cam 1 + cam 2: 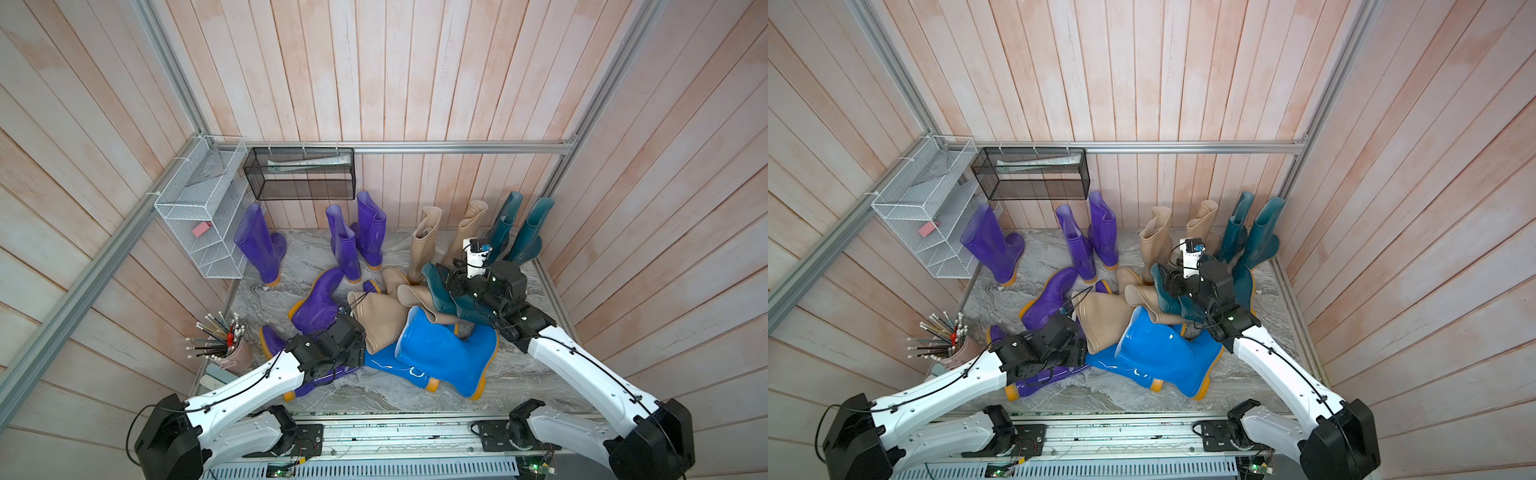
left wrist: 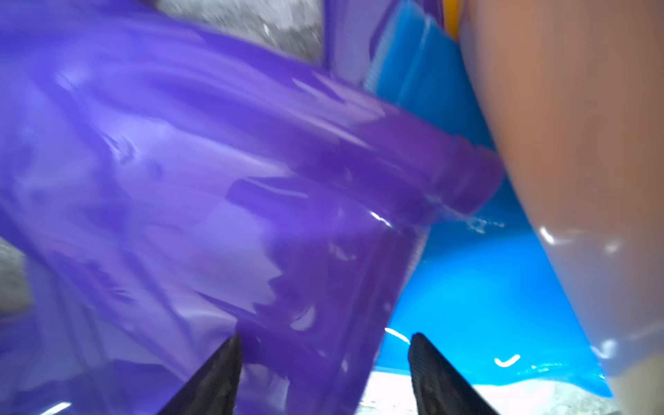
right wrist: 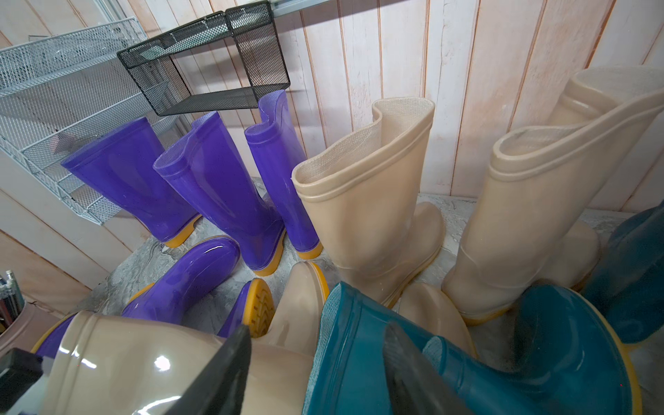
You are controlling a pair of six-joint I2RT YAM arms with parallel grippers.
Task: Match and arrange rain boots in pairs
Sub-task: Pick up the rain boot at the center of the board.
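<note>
Rain boots stand along the back wall: three purple ones point(image 1: 345, 245), two beige point(image 1: 424, 245) and two dark teal point(image 1: 532, 232). In the middle lies a pile of purple point(image 1: 318, 299), beige point(image 1: 374, 320), bright blue point(image 1: 440, 353) and teal point(image 1: 436, 286) boots. My left gripper point(image 2: 326, 337) is open low over the pile's near left side. The cuff edge of a lying purple boot point(image 2: 215, 179) sits between its fingers, with blue boot and floor showing beside it. My right gripper point(image 3: 319, 328) is open astride the cuff of the lying teal boot point(image 3: 345, 359), one finger over a beige boot point(image 3: 125, 359).
A white wire shelf point(image 1: 199, 216) hangs on the left wall and a black mesh basket point(image 1: 299, 174) on the back rail. A cup of pencils point(image 1: 232, 345) stands at the near left corner. Wooden walls close in the marbled floor point(image 1: 519, 374) on three sides.
</note>
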